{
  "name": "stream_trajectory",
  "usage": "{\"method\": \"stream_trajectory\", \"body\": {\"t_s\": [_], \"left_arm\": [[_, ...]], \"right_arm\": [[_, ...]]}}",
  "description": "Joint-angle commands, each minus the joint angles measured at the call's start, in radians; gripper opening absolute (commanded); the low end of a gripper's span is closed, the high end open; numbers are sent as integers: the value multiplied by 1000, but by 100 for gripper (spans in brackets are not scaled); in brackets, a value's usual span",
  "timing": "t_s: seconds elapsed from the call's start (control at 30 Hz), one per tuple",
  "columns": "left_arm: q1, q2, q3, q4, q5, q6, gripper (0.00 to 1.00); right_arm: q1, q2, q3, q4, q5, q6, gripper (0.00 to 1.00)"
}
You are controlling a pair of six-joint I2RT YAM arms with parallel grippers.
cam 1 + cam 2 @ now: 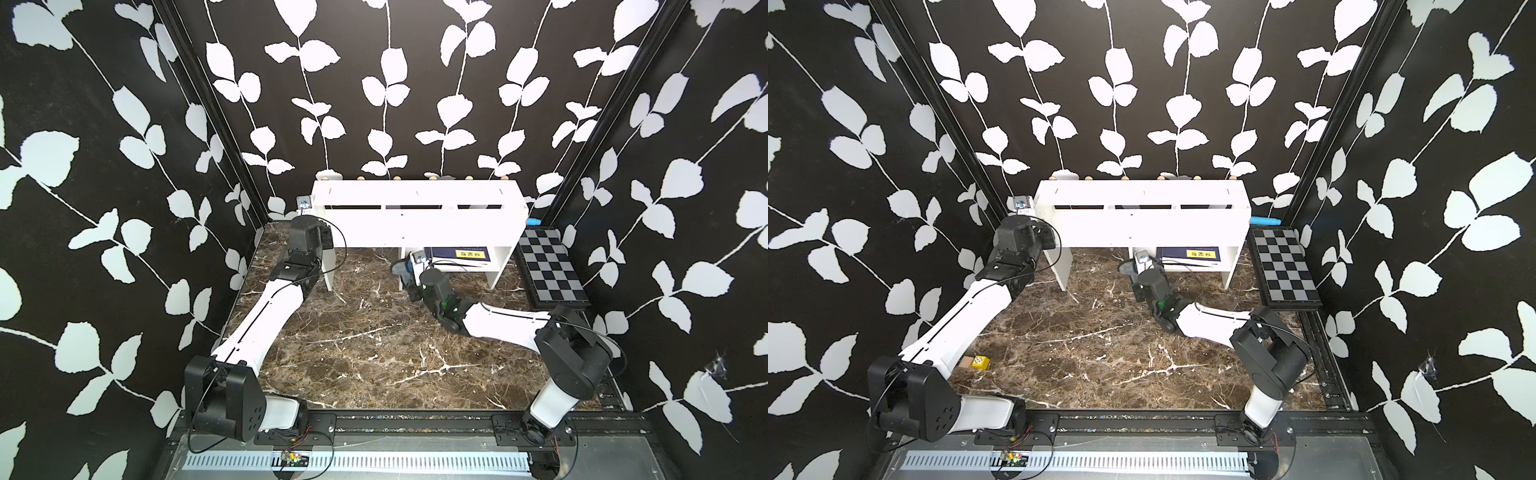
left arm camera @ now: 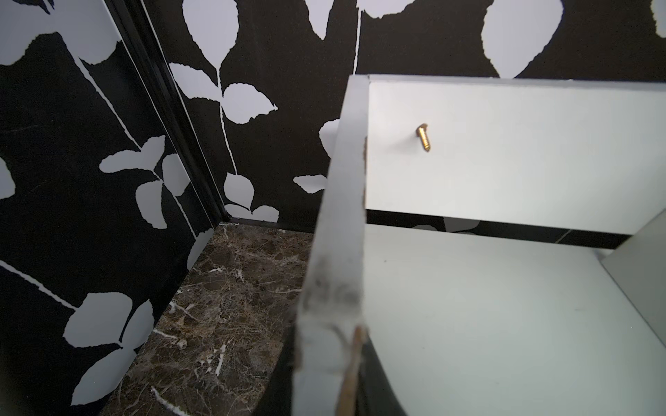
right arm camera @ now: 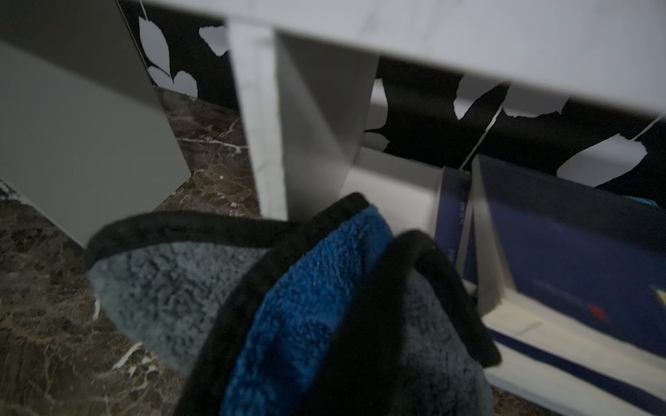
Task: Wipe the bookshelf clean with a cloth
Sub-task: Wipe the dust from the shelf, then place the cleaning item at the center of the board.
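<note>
Your bookshelf [image 1: 415, 224] sits right ahead of both grippers. The low cubby just past your right gripper [image 1: 405, 276] holds a blue book [image 1: 461, 253]. That gripper's pinching the cloth [image 3: 162, 288]. The left gripper [image 1: 326, 239] is at the shelf's side panel, and I can't tell its grip.

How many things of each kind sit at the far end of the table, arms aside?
bookshelf: 1
cloth: 1
dark blue book: 1
checkered board: 1
light blue object, too small to identify: 1
Total: 5
</note>
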Motion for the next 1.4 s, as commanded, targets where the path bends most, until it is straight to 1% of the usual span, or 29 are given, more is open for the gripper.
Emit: {"method": "stream_trajectory", "body": {"t_s": [0.0,0.07,0.1,0.2,0.27,0.37,0.4,0.43,0.57,0.63,0.67,0.7,0.73,0.83,0.93,0.97,1.0,1.07,1.13,1.27,1.37], "left_arm": [[1,6,-30,-31,-85,-10,16],[3,-1,-27,-42,-96,-20,31],[2,-4,-25,-48,-98,-26,37],[2,-15,-17,-74,-129,-49,58],[2,-27,-17,-90,-149,-63,67],[2,-50,-25,-102,-148,-63,82],[2,-57,-24,-110,-148,-62,95],[3,-63,-22,-123,-156,-63,98],[3,-110,-12,-221,-253,-97,98],[3,-140,-8,-282,-302,-91,99],[2,-157,-6,-314,-327,-88,99],[3,-180,-9,-358,-343,-95,98],[3,-203,-20,-383,-332,-104,98],[3,-291,-100,-415,-240,-124,99],[-1,-393,-214,-417,-121,-174,98],[-7,-419,-245,-422,-101,-190,98],[-18,-440,-268,-433,-91,-205,98],[-55,-472,-308,-439,-95,-215,95],[-116,-494,-333,-436,-135,-214,95],[-226,-491,-367,-409,-157,-247,91],[-245,-476,-414,-368,-128,-302,87]], "right_arm": [[97,-34,-19,3,40,-68,0],[142,-51,-22,-6,53,-97,0],[154,-57,-18,-8,47,-95,0],[162,-39,49,-52,22,-89,0],[163,-4,113,-81,18,-86,0],[158,63,202,-91,11,-82,0],[152,96,238,-102,6,-74,0],[146,131,276,-111,0,-64,0],[123,260,422,-148,-21,-24,0],[122,296,457,-170,-36,-10,0],[122,303,454,-167,-41,-3,10],[122,302,436,-158,-47,12,25],[124,295,418,-150,-44,18,35],[133,243,359,-154,-19,29,50],[137,148,347,-299,17,51,78],[136,116,351,-354,32,52,96],[137,78,353,-402,53,48,99],[135,-6,336,-473,97,34,100],[127,-103,309,-519,134,11,100],[91,-303,276,-611,164,-41,100],[40,-404,290,-717,153,-41,100]]}}
